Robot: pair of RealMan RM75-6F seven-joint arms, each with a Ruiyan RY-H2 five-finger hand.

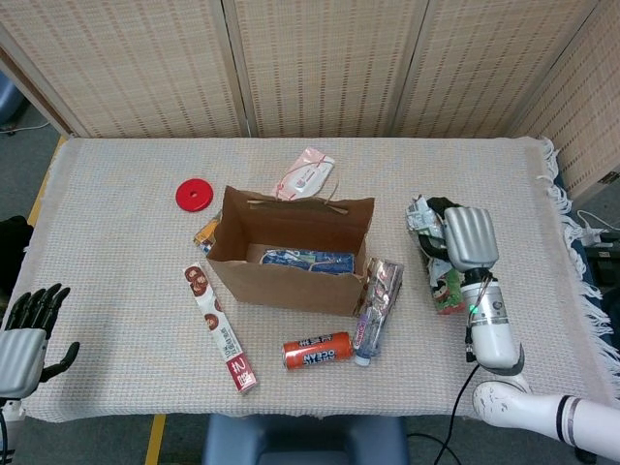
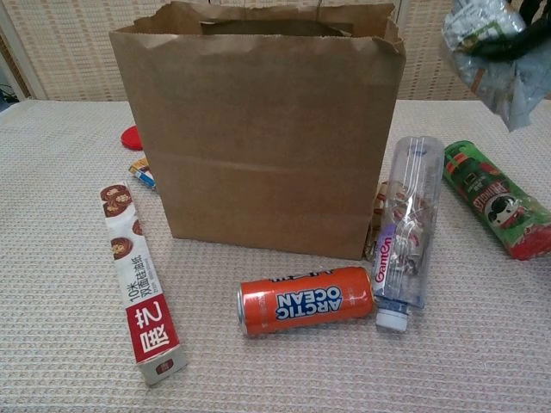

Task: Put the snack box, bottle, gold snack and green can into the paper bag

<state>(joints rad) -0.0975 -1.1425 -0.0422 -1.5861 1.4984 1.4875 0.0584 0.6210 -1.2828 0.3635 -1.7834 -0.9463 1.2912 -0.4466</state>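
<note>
The open brown paper bag (image 1: 291, 281) (image 2: 258, 129) stands mid-table with a blue snack box (image 1: 308, 260) lying inside. A clear bottle (image 1: 371, 315) (image 2: 403, 232) lies against the bag's right side, and a gold wrapper (image 2: 376, 231) is wedged between them. The green can (image 1: 446, 289) (image 2: 495, 198) lies on its side to the right. My right hand (image 1: 468, 235) is raised above the can and grips a crumpled silvery packet (image 1: 422, 215) (image 2: 495, 43). At the table's near left corner my left hand (image 1: 24, 334) holds nothing, fingers apart.
An orange can (image 1: 317, 349) (image 2: 306, 299) lies in front of the bag. A long red-and-white box (image 1: 220, 327) (image 2: 139, 280) sits to its left. A red disc (image 1: 194, 196), a small yellow packet (image 1: 206, 231) and a pink-white pack (image 1: 303, 176) lie around the bag's far side.
</note>
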